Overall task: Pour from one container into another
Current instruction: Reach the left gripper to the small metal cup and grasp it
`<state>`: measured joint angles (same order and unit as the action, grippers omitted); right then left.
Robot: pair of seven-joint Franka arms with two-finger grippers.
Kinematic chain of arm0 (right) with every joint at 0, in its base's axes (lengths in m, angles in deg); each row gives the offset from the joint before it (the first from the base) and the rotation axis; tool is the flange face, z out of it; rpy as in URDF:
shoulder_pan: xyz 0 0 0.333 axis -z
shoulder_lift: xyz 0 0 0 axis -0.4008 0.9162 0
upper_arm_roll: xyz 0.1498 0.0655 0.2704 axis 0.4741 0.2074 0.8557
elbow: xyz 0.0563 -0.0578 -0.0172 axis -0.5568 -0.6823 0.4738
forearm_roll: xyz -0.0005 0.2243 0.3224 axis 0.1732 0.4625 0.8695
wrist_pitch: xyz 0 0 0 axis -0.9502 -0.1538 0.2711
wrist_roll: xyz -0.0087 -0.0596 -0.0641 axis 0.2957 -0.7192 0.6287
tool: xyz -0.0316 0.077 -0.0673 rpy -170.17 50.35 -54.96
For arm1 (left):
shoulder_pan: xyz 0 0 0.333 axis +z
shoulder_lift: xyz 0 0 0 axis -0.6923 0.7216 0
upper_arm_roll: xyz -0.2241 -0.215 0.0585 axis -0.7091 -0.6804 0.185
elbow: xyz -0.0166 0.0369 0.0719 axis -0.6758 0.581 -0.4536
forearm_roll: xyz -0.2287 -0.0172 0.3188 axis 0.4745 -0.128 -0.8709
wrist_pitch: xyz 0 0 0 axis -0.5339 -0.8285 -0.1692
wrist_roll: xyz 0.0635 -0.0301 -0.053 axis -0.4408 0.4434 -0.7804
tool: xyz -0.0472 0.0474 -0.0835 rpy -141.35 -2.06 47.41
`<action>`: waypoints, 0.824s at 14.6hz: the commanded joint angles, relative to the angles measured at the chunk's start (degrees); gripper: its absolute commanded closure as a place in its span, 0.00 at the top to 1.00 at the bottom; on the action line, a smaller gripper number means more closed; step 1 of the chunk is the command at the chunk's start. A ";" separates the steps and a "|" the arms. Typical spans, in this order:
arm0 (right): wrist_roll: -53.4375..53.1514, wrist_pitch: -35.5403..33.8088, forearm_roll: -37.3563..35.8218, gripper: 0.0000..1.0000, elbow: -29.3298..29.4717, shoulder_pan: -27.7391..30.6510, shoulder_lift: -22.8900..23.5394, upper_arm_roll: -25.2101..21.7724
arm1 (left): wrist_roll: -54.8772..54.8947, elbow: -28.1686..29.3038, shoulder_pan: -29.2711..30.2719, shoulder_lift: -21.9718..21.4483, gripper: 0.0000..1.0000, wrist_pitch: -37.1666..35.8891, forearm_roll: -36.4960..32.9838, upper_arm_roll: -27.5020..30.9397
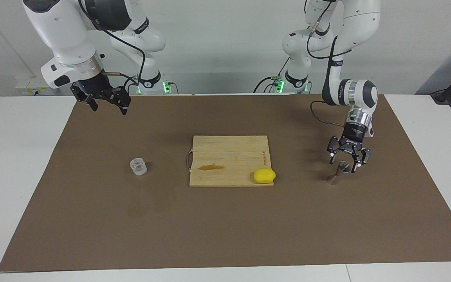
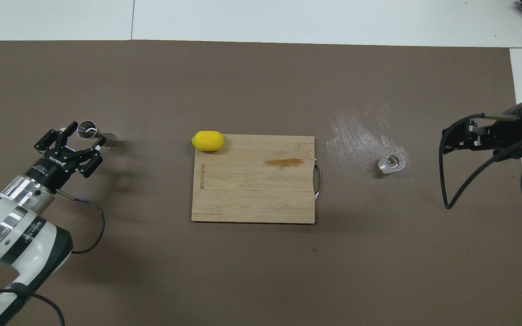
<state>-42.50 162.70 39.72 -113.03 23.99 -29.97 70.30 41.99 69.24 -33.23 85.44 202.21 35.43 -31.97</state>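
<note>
A brown mat (image 1: 225,219) covers most of the white desk (image 1: 14,164), leaving a white strip along each end and along the edge farthest from the robots. The metal jigger (image 1: 339,172) stands upright on the mat toward the left arm's end, well in from the mat's edges, with bare mat all round it. The left claw (image 1: 345,161) reaches in nearly level at the jigger's upper cone, its fingers (image 1: 332,156) spread to either side of the rim and not pressed on it, so the claw is open and grips nothing. The glass cup (image 1: 138,166) stands upright toward the right arm's end of the mat, alone on a pale smeared patch, with open mat on every side. The right claw (image 1: 105,102) waits high over the middle of the right arm's end of the mat, well apart from the cup, its fingers apart and empty. Between cup and jigger lies a wooden cutting board (image 1: 229,156), flat at the middle of the mat, its metal handle toward the cup. A lemon (image 1: 264,176) sits on the board's corner farthest from the robots, on the jigger's side.
</note>
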 commanded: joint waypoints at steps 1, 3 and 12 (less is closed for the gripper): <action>-1.77 1.31 0.60 1.00 -1.67 0.70 -1.28 0.22 | 1.17 -1.06 -1.00 0.84 0.81 1.60 1.79 0.27; -2.65 1.22 0.60 1.00 -1.67 0.70 -1.28 0.22 | 1.17 -1.06 -0.92 0.84 0.72 1.60 1.79 0.27; -6.87 0.87 0.60 1.00 -1.84 1.14 -1.37 0.22 | 1.08 -1.06 -0.56 0.93 0.12 1.60 1.79 0.27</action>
<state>-48.17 162.71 39.72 -113.05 24.12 -29.97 70.18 42.03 69.22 -33.23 85.45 202.64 35.51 -31.95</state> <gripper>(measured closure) 0.000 0.493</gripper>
